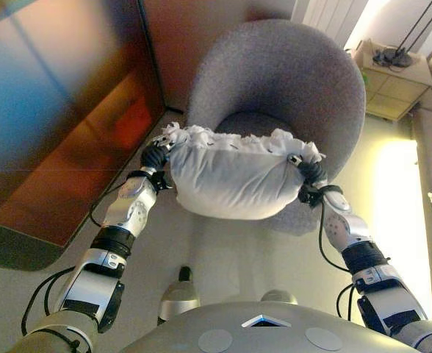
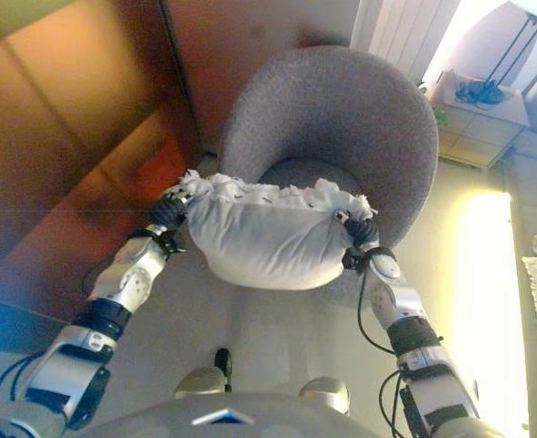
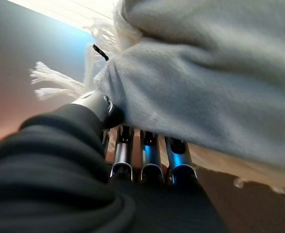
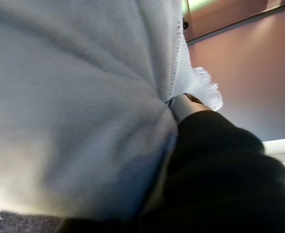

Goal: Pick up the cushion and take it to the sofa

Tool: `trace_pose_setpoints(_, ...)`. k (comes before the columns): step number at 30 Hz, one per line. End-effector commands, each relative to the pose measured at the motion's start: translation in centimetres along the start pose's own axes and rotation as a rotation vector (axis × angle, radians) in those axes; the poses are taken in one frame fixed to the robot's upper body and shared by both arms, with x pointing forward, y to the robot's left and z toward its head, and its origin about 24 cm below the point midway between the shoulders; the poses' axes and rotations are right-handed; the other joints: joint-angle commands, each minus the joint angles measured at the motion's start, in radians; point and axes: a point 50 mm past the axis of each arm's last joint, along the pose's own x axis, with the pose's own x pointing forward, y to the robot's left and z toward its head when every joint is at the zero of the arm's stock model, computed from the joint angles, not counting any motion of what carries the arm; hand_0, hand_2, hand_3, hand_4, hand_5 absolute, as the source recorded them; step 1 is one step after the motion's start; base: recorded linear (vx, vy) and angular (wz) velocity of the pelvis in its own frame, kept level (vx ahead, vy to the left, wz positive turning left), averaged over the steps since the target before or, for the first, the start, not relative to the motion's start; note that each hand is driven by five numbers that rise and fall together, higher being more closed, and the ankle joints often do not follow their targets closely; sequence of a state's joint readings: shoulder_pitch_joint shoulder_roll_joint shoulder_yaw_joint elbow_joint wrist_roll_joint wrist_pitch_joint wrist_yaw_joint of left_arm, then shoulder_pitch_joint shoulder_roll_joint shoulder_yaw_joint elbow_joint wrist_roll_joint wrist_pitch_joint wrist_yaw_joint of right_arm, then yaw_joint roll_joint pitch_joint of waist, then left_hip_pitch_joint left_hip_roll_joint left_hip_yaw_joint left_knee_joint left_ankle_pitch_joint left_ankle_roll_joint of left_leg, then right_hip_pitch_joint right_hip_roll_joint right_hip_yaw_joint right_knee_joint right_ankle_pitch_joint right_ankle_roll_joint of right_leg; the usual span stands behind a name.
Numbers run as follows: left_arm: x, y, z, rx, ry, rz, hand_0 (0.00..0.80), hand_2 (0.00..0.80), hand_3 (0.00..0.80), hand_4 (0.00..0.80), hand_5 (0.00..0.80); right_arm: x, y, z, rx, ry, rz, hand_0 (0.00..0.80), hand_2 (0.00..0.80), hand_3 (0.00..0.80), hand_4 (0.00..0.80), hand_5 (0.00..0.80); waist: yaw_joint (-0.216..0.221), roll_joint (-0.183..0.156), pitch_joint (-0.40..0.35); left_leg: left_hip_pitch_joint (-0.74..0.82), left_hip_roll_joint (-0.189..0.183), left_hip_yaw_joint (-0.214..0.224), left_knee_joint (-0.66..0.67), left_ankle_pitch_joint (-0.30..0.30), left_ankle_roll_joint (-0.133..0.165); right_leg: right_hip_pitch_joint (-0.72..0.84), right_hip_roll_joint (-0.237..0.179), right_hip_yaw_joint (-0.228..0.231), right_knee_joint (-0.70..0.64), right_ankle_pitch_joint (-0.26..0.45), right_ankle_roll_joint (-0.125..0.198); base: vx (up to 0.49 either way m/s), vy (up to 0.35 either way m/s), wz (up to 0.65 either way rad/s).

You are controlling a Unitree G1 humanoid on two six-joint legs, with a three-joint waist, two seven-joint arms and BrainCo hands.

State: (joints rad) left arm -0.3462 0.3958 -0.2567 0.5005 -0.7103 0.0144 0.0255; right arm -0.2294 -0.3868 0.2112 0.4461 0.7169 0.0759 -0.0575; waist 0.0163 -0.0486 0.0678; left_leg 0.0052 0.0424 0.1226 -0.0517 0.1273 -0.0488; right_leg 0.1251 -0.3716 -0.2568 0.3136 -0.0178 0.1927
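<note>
Hanging between both hands, the white fringed cushion (image 1: 234, 180) sits lifted in front of the grey armchair (image 1: 289, 70) — soft, light, sagging in the middle. Left hand (image 1: 155, 157) and right hand (image 1: 309, 176) each pinch 1 end; these corner holds look right — squeezing gently should keep it from slipping.

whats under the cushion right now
The white cushion hangs between the left hand and right hand over the grey armchair; its seat front is covered.
</note>
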Motion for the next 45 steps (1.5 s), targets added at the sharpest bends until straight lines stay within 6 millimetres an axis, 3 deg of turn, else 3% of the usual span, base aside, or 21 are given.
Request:
trace_pose_setpoints(1, 2.1, -5.2, 4.3, 0.027, -0.152, -0.226, 0.8, 0.8, 0.8, 0.8, 0.8, 1.7, 2.7, 6.5, 0.061, -0.236, 0.145, 0.8, 0.8, 0.8, 0.8, 0.8, 0.014, 0.016, -0.039, 0.012, -0.008, 0.036, 0.16, -0.19, 0.045, -0.127, -0.045, 0.078, 0.031, 0.229, 0.021, -0.003, 0.266, 0.27)
trace_pose_setpoints(3, 2.3, -5.3, 4.7, 0.029, -0.155, -0.231, 0.8, 0.8, 0.8, 0.8, 0.8, 1.6, 2.4, 6.5, 0.068, -0.24, 0.142, 0.8, 0.8, 0.8, 0.8, 0.8, -0.003, 0.034, -0.022, 0.028, -0.014, 0.039, 0.167, -0.206, 0.059, -0.209, -0.025, 0.125, 0.178, 0.236, -0.004, 0.032, 0.255, 0.37)
trace_pose_setpoints(5, 2.4, -5.5, 4.5, 0.021, -0.149, -0.239, 0.8, 0.8, 0.8, 0.8, 0.8, 1.5, 2.3, 6.4, 0.073, -0.234, 0.141, 0.8, 0.8, 0.8, 0.8, 0.8, -0.033, 0.038, -0.015, 0.048, -0.028, 0.041, 0.16, -0.207, 0.063, -0.26, 0.024, 0.152, 0.186, 0.253, -0.016, 0.102, 0.156, 0.34)
trace_pose_setpoints(8, 2.4, -6.1, 4.1, 0.028, -0.14, -0.247, 0.8, 0.8, 0.8, 0.8, 0.8, 1.2, 1.9, 5.6, 0.061, -0.218, 0.141, 0.8, 0.8, 0.8, 0.8, 0.8, -0.065, 0.019, -0.005, 0.084, -0.053, 0.043, 0.15, -0.222, 0.056, -0.29, 0.04, 0.152, 0.049, 0.306, 0.0, 0.197, -0.024, 0.23)
trace_pose_setpoints(11, 2.5, -6.4, 4.1, 0.028, -0.134, -0.251, 0.8, 0.8, 0.8, 0.8, 0.8, 1.2, 1.4, 5.8, 0.067, -0.219, 0.149, 0.8, 0.8, 0.8, 0.8, 0.8, -0.094, 0.0, 0.011, 0.104, -0.054, 0.028, 0.17, -0.257, 0.044, -0.318, 0.051, 0.196, -0.112, 0.331, 0.024, 0.218, -0.144, 0.26)
trace_pose_setpoints(15, 2.6, -6.5, 3.7, 0.039, -0.125, -0.25, 0.8, 0.8, 0.8, 0.8, 0.8, 1.6, 1.6, 6.3, 0.047, -0.22, 0.171, 0.8, 0.8, 0.8, 0.8, 0.8, -0.108, -0.015, 0.011, 0.118, -0.06, 0.013, 0.174, -0.285, 0.046, -0.334, 0.081, 0.212, -0.207, 0.344, 0.038, 0.196, -0.123, 0.27)
trace_pose_setpoints(18, 2.4, -6.0, 3.3, 0.028, -0.122, -0.228, 0.8, 0.8, 0.8, 0.8, 0.8, 1.5, 1.9, 6.5, 0.019, -0.223, 0.197, 0.8, 0.8, 0.8, 0.8, 0.8, -0.111, -0.027, 0.003, 0.134, -0.073, 0.006, 0.164, -0.299, 0.057, -0.338, 0.121, 0.198, -0.223, 0.329, 0.033, 0.183, -0.11, 0.6)
trace_pose_setpoints(20, 2.2, -5.7, 3.1, 0.02, -0.126, -0.22, 0.8, 0.8, 0.8, 0.8, 0.8, 1.4, 2.1, 6.6, 0.006, -0.225, 0.216, 0.8, 0.8, 0.8, 0.8, 0.8, -0.108, -0.028, -0.006, 0.144, -0.078, -0.001, 0.154, -0.298, 0.063, -0.317, 0.164, 0.179, -0.224, 0.272, 0.013, 0.191, -0.115, 0.43)
trace_pose_setpoints(23, 1.8, -5.7, 2.6, -0.016, -0.118, -0.216, 0.8, 0.8, 0.8, 0.8, 0.8, 1.3, 2.3, 6.3, 0.0, -0.217, 0.215, 0.8, 0.8, 0.8, 0.8, 0.8, -0.112, -0.021, -0.025, 0.146, -0.071, -0.009, 0.151, -0.293, 0.057, -0.276, 0.201, 0.209, -0.259, 0.22, -0.008, 0.203, -0.152, -0.19)
trace_pose_setpoints(28, 1.5, -4.7, 2.3, -0.044, -0.117, -0.186, 0.8, 0.8, 0.8, 0.8, 0.8, 1.4, 2.7, 6.4, -0.012, -0.193, 0.241, 0.8, 0.8, 0.8, 0.8, 0.8, -0.12, -0.011, -0.056, 0.168, 0.001, 0.038, 0.212, -0.284, 0.022, -0.229, 0.245, 0.211, -0.236, 0.126, -0.057, 0.184, -0.176, -0.1)
trace_pose_setpoints(30, 1.4, -4.6, 2.5, -0.05, -0.135, -0.182, 0.8, 0.8, 0.8, 0.8, 0.8, 1.5, 3.1, 6.5, -0.028, -0.197, 0.256, 0.8, 0.8, 0.8, 0.8, 0.8, -0.119, -0.01, -0.057, 0.137, 0.045, 0.058, 0.334, -0.236, -0.005, -0.222, 0.259, 0.201, -0.215, 0.098, -0.091, 0.097, -0.23, -0.09)
trace_pose_setpoints(33, 1.4, -5.0, 2.7, -0.069, -0.146, -0.195, 0.8, 0.8, 0.8, 0.8, 0.8, 1.4, 3.1, 6.7, -0.031, -0.21, 0.25, 0.8, 0.8, 0.8, 0.8, 0.8, -0.127, -0.016, -0.045, 0.057, 0.125, 0.126, 0.536, -0.145, -0.032, -0.197, 0.276, 0.174, -0.185, 0.058, -0.144, 0.086, -0.206, -0.03)
trace_pose_setpoints(36, 1.4, -5.6, 2.4, -0.068, -0.139, -0.222, 0.8, 0.8, 0.8, 0.8, 0.8, 1.1, 2.6, 6.3, -0.019, -0.215, 0.236, 0.8, 0.8, 0.8, 0.8, 0.8, -0.134, -0.013, -0.038, 0.039, 0.188, 0.159, 0.519, -0.1, -0.051, -0.16, 0.29, 0.147, -0.184, 0.041, -0.156, 0.13, -0.056, 0.31)
trace_pose_setpoints(40, 1.6, -6.2, 2.5, -0.077, -0.135, -0.246, 0.8, 0.8, 0.8, 0.8, 0.8, 1.2, 2.2, 7.2, -0.023, -0.219, 0.213, 0.8, 0.8, 0.8, 0.8, 0.8, -0.118, 0.004, -0.031, 0.037, 0.221, 0.088, 0.301, 0.01, -0.088, -0.106, 0.282, 0.124, -0.215, 0.023, -0.137, 0.146, 0.15, 0.36)
trace_pose_setpoints(45, 1.3, -6.1, 1.6, -0.101, -0.14, -0.24, 0.8, 0.8, 0.8, 0.8, 0.8, 0.9, 2.6, 6.7, -0.017, -0.201, 0.226, 0.8, 0.8, 0.8, 0.8, 0.8, -0.051, 0.037, -0.007, -0.032, 0.203, -0.11, 0.053, 0.094, -0.121, -0.014, 0.26, 0.147, -0.275, -0.005, -0.108, 0.219, 0.192, 0.26)
